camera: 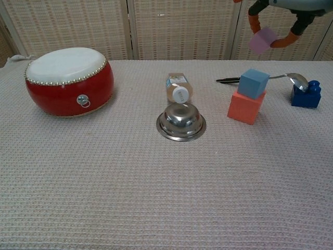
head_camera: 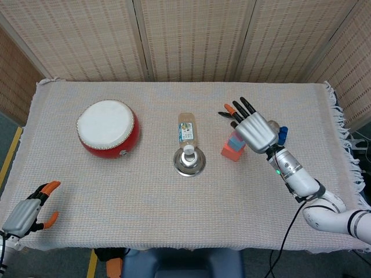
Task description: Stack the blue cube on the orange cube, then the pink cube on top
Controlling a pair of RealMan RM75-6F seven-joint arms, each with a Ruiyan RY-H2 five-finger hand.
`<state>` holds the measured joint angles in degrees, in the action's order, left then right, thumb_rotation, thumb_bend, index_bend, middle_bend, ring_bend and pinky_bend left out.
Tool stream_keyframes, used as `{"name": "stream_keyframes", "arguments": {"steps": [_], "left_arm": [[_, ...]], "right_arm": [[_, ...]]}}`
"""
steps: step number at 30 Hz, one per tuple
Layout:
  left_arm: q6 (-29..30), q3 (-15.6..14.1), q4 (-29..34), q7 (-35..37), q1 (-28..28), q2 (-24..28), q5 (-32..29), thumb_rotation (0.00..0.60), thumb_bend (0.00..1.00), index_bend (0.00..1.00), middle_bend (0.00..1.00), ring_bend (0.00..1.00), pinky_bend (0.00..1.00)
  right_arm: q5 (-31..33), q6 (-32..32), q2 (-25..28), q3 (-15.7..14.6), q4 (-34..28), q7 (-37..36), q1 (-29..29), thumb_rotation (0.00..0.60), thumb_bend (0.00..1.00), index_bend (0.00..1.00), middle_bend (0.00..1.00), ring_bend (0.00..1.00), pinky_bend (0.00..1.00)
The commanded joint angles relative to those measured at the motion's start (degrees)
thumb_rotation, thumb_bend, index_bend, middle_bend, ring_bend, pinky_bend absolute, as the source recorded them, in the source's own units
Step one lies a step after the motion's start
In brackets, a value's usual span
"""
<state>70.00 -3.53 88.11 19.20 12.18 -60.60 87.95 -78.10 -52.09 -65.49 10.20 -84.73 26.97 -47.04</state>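
Note:
The blue cube sits on the orange cube right of the table's middle; in the head view the orange cube shows below my right hand. That hand hangs high above the stack and pinches the pink cube, seen at the top of the chest view under the right hand. In the head view the hand hides the pink cube and part of the blue one. My left hand lies at the table's near left corner, fingers apart, holding nothing.
A red drum stands at the left. A steel bowl lies upside down in the middle, a small bottle on its side behind it. A spoon rests on a dark blue brick right of the stack.

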Motion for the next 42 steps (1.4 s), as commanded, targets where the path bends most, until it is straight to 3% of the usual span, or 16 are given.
{"name": "stream_keyframes", "arguments": {"steps": [1, 10, 23, 42], "left_arm": [[-0.15, -0.10, -0.09, -0.25, 0.10, -0.18, 0.09, 0.600, 0.46, 0.00, 0.02, 0.00, 0.19], [-1.11, -0.03, -0.26, -1.23, 0.37, -0.64, -0.87, 0.600, 0.46, 0.00, 0.02, 0.00, 0.19], [0.38, -1.13, -1.71, 5.41, 0.92, -0.90, 3.37, 0.600, 0.47, 0.00, 0.03, 0.00, 0.21], [0.26, -1.62, -1.01, 4.40, 1.06, -0.55, 2.92, 0.600, 0.46, 0.00, 0.02, 0.00, 0.21]], "right_arm": [[1.19, 1.65, -0.18, -1.00, 2.11, 0.15, 0.20, 0.600, 0.18, 0.58, 0.04, 0.00, 0.00], [2.08, 3.98, -2.51, -1.47, 5.62, -3.78, -0.48, 0.600, 0.18, 0.57, 0.04, 0.00, 0.00], [9.66, 9.34, -3.49, -0.60, 6.13, -4.40, -2.30, 0.600, 0.18, 0.57, 0.04, 0.00, 0.00], [6.76, 6.56, -6.01, -2.12, 8.10, -0.61, -3.72, 0.600, 0.17, 0.56, 0.04, 0.00, 0.00]]}}
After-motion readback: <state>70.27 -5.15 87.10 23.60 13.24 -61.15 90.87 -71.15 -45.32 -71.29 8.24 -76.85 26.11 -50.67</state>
